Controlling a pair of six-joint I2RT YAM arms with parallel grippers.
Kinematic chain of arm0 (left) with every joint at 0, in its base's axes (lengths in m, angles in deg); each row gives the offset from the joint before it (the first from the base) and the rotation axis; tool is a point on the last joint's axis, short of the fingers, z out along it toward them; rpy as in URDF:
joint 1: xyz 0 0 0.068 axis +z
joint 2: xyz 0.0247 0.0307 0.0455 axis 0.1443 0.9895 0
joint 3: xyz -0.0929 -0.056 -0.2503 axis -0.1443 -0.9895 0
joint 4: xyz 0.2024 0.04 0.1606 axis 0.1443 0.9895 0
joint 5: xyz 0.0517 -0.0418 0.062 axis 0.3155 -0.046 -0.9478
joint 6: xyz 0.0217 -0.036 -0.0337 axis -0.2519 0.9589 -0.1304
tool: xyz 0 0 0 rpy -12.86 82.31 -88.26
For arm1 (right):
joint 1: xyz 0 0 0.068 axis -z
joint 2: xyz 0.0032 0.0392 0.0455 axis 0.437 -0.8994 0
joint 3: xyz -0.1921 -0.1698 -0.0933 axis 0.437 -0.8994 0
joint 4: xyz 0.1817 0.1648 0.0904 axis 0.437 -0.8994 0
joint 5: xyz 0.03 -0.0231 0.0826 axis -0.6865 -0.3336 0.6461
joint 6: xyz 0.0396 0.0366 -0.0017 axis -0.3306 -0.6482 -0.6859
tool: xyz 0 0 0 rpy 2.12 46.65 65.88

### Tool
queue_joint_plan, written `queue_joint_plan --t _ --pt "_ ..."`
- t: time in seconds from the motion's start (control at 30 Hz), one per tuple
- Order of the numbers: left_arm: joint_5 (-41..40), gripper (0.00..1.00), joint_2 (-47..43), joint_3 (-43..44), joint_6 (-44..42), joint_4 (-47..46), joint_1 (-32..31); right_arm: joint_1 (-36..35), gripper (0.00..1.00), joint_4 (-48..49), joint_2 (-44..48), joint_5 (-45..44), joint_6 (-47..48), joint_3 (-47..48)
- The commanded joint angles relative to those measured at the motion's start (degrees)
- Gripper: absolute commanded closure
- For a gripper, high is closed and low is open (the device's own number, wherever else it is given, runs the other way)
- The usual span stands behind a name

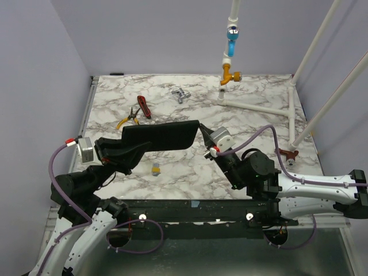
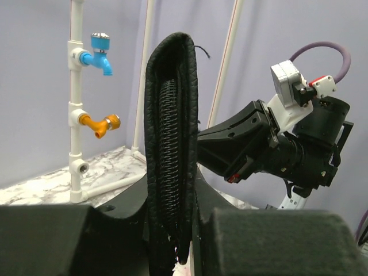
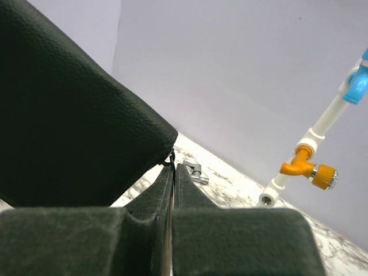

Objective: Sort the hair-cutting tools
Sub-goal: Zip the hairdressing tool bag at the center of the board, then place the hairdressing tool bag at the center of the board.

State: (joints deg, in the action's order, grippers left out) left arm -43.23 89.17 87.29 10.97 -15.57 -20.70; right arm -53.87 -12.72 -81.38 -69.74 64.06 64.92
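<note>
While both arms meet over the middle of the marble table (image 1: pixel 184 168), a black pouch (image 1: pixel 164 135) hangs stretched between them, clear of the surface. The left gripper (image 1: pixel 132 148) has the pouch's left end clamped, its jaws only a little apart around the fabric; its wrist view shows the pouch edge-on and upright, zip teeth running up the edge. The right gripper (image 1: pixel 203 132) is closed tight, pinching a thin tab (image 3: pixel 170 167) at the pouch's right corner.

Neither the comb nor the scissors can be made out with certainty in any view. A small silver metal piece (image 1: pixel 181 95) lies in the upper centre of the top view, too small to tell what it is. To its left lie the red-handled tool (image 1: pixel 144 107) and, just below that, the yellow-handled pliers (image 1: pixel 127 119). A tiny yellowish item (image 1: pixel 154 168) sits on the marble under the pouch. At the upper right, a blue tap (image 1: pixel 231 43) and an orange tap (image 1: pixel 231 75) are fixed on a white pipe.
</note>
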Motion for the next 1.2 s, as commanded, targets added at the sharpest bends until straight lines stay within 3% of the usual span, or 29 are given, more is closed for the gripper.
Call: queue_joint_plan --t 0.0,0.07,0.1,0.13,0.2,0.27,0.3,0.47,0.67,0.87,1.0,1.17 --pt "5.02 1.0 -2.14 -1.74 0.18 1.0 0.25 0.69 0.99 1.46 3.42 -5.64 1.15 2.2" --pt "3.12 1.0 -2.77 -2.99 0.77 1.12 0.25 0.71 0.99 -2.0 4.5 -4.71 -1.77 2.63" --pt "1.11 1.0 -2.7 -3.32 0.99 1.43 0.24 0.7 0.94 -6.07 4.92 -3.47 -4.31 3.3" --pt "-0.96 1.0 -2.47 -3.58 1.45 1.94 0.26 0.71 0.72 -9.77 5.13 -2.57 -7.93 4.42" --pt "-5.62 1.0 -0.77 -3.19 2.43 3.57 0.32 0.69 0.39 -17.05 4.75 -2.46 -13.77 6.31" --pt "-8.95 1.0 2.05 -1.97 3.06 5.56 0.34 0.71 0.16 -22.72 4.45 -3.67 -19.26 7.08" --pt "-10.24 1.0 4.07 -1.62 3.61 6.12 0.38 0.7 0.1 -24.77 4.69 -4.42 -22.13 6.99" --pt "-10.56 1.0 14.84 -3.15 9.89 3.11 0.71 0.73 0.05 -31.0 6.83 -4.95 -34.16 5.24" --pt "-4.23 1.0 31.23 -10.95 20.78 -13.32 0.53 0.74 0.05 -30.31 7.12 -7.16 -43.51 -1.07" --pt "-8.86 0.9 43.97 -13.84 20.24 -20.66 -2.0 0.79 0.05 -30.29 7.76 -8.7 -48.74 -5.94" --pt "-11.59 0.79 51.11 -15.53 21.97 -24.38 -2.21 0.9 0.05 -27.87 8.71 -9.94 -50.5 -9.15" --pt "-14.43 0.5 56.24 -15.44 21.84 -22.74 -2.21 1.01 0.05 -27.82 9.84 -10.96 -52.96 -12.95"
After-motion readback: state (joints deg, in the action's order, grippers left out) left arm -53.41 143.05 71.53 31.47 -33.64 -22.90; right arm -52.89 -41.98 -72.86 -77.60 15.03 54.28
